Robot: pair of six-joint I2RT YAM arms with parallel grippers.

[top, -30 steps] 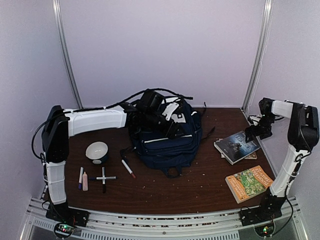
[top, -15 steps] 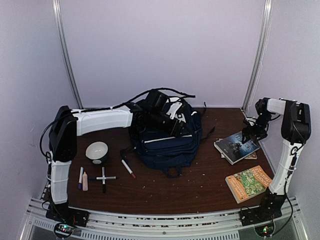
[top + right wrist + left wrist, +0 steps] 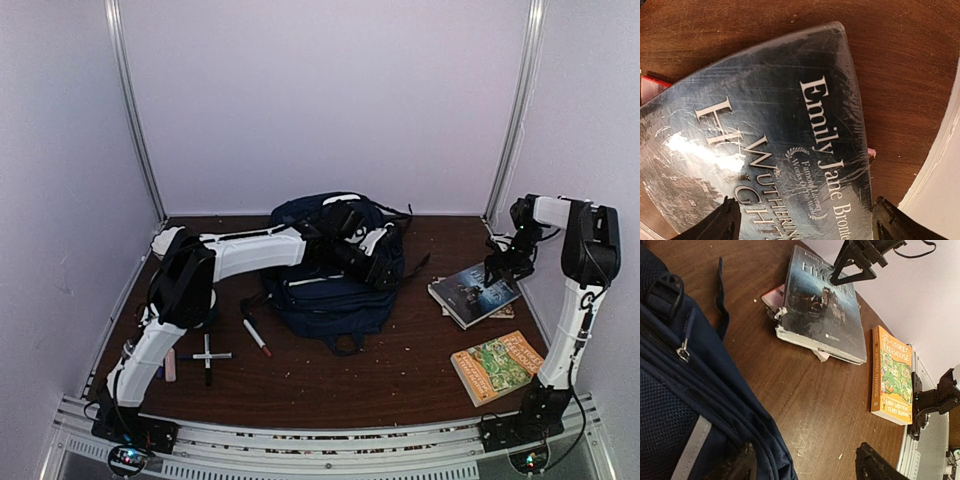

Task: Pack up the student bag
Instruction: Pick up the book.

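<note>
While left hand (image 3: 378, 265) gapes at student bag (image 3: 320, 300), right hand (image 3: 497, 272) overhangs book (image 3: 475, 292).

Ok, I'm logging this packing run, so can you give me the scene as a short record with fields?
bag: navy, lying mid-table
left arm: stretched across the bag, jaws open and empty over its right edge
right arm: jaws open over the dark book's corner, contact unclear
dark book: flat, right of the bag
orange book: flat, nearer the right arm's base, apart from the dark book
pens: loose, left of the bag
packed so far: cannot tell
</note>
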